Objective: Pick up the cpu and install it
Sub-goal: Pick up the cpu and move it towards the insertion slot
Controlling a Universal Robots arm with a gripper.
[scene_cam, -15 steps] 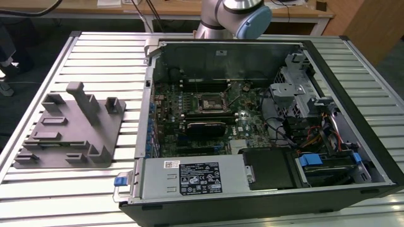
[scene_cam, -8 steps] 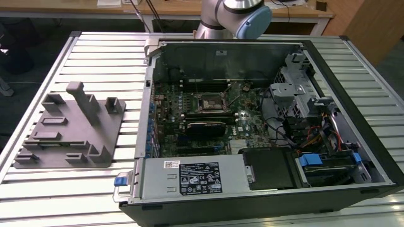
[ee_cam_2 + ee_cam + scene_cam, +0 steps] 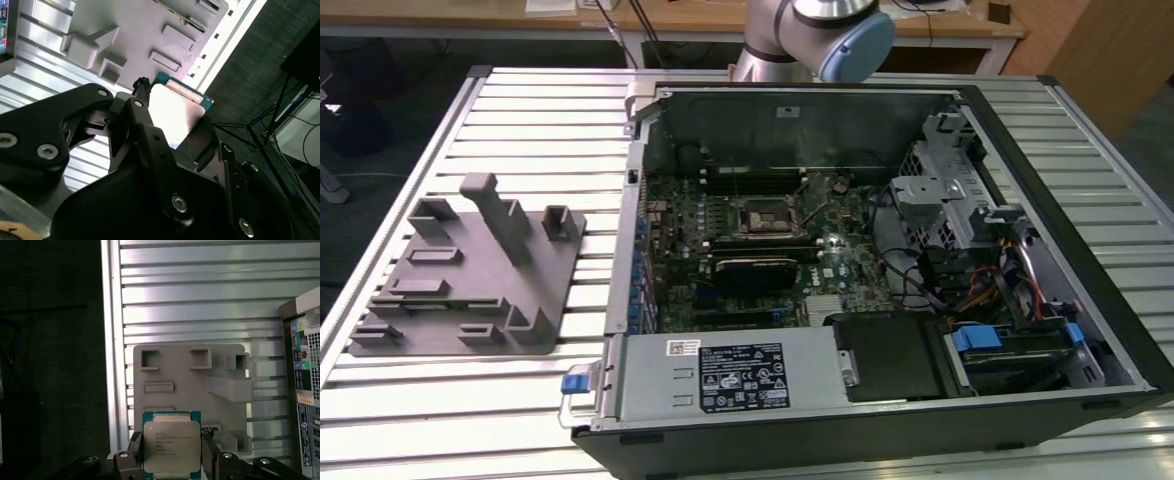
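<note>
We judge the step in hand to be the carry: the gripper [image 3: 171,459] is closed on the cpu [image 3: 171,442], its two fingers [image 3: 208,455] pinching opposite edges, so the chip hangs lid-out above the grey fixture [image 3: 190,385] on the slatted table [image 3: 200,290], beside the computer case [image 3: 305,390] and not yet inside it. The second wrist view shows the same hold, with the silvery lid of the cpu [image 3: 172,112] squeezed between the black jaws of the gripper [image 3: 171,120]. In the exterior view the fixture [image 3: 467,280] lies at nine o'clock from the case [image 3: 854,100], the arm [image 3: 814,35] stands at twelve o'clock, and the socket [image 3: 761,215] sits near the middle of the motherboard [image 3: 841,260]. To do this well, we think the chip should be held level, gripped by its edges only, carried clear of the case wall, and turned to match the socket's outline. We cannot tell whether the socket's frame is open. As for writing, the lid bears several lines of dark print. A black-and-white label [image 3: 744,378] sits on the power supply [image 3: 720,380] at six o'clock from the socket. A small white sticker [image 3: 787,110] marks the far wall at twelve o'clock.
</note>
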